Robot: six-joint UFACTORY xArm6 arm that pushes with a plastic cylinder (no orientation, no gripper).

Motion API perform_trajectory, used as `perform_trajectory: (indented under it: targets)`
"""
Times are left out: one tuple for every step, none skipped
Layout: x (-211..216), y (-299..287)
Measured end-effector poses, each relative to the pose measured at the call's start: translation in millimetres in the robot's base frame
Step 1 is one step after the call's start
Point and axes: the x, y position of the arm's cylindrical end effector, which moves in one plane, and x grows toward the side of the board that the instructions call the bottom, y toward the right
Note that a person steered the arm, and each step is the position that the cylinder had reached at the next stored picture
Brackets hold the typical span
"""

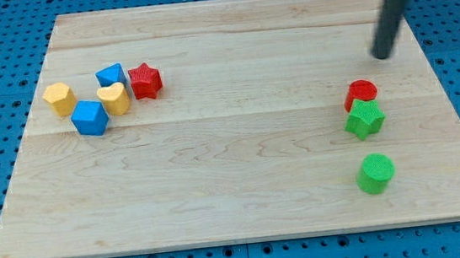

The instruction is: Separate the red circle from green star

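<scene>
camera view: my tip [384, 55], bare, is poised above the red circle [362, 92]; the touching green star [365, 119] risks being dragged along.

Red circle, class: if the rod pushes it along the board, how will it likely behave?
The red circle sits flat and squat, so it would probably slide rather than roll or tip. It touches the green star, so a push toward the view's bottom would likely drag both. My tip stands clear above it, towards the view's top right.

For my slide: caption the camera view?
My tip hovers above-right of the red circle, which touches the green star.
</scene>
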Motion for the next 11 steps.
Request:
perform_trajectory:
  targets:
    - [17.9,68.4]
    - [32.8,70.0]
    - [41.7,14.9]
    - [36.0,-67.4]
    - [27.7,-83.3]
    - [45.1,-20.3]
    - [110.7,-13.7]
    - [86.0,-98.0]
    - [54.8,-82.9]
    - [50.3,-12.3]
    - [36.3,-89.9]
